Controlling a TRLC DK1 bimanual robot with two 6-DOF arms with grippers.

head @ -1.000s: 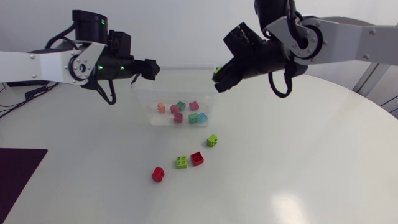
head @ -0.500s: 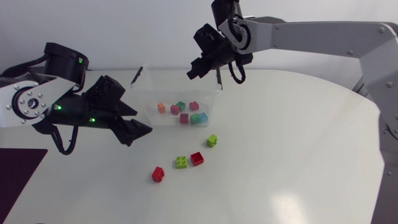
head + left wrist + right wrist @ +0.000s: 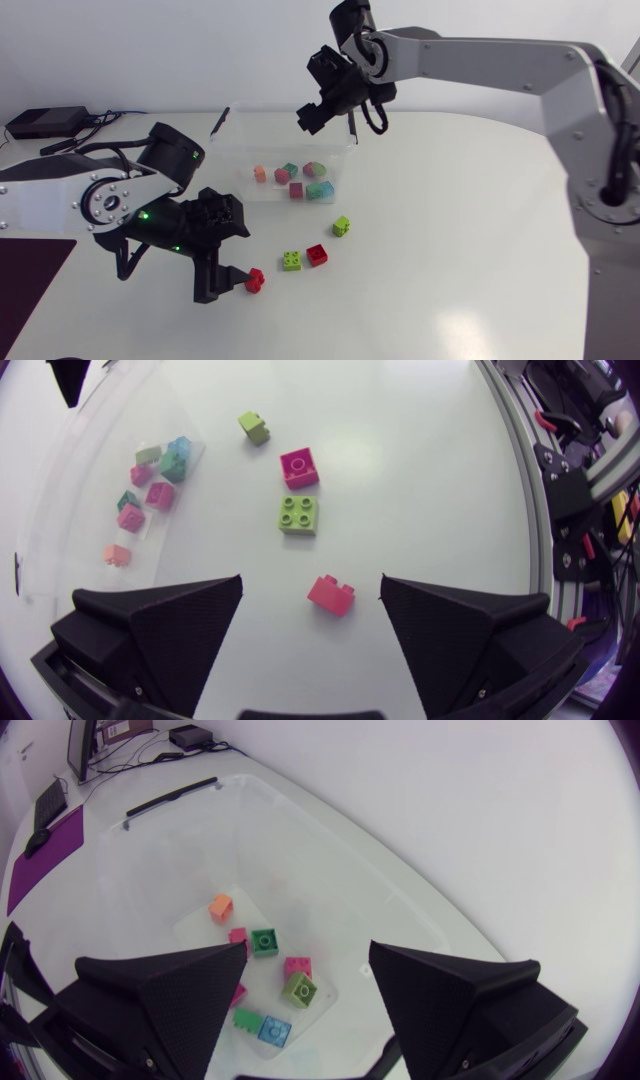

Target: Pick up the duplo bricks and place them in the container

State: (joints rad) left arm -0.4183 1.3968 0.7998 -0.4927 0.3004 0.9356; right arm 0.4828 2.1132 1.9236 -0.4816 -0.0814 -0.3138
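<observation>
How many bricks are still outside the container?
4: red brick nearest the left arm; green brick and second red brick side by side; lime brick nearest the container.

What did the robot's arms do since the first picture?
The left hand swung down from beside the container and now is above the red brick, open. The right hand moved over the container and seems to have dropped a lime brick in. The other loose bricks stayed put.

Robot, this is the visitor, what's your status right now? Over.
Left claw open, above red brick on table. Right claw open, empty, over container. Nothing blocking; nearest lime brick sits clear ahead.
</observation>
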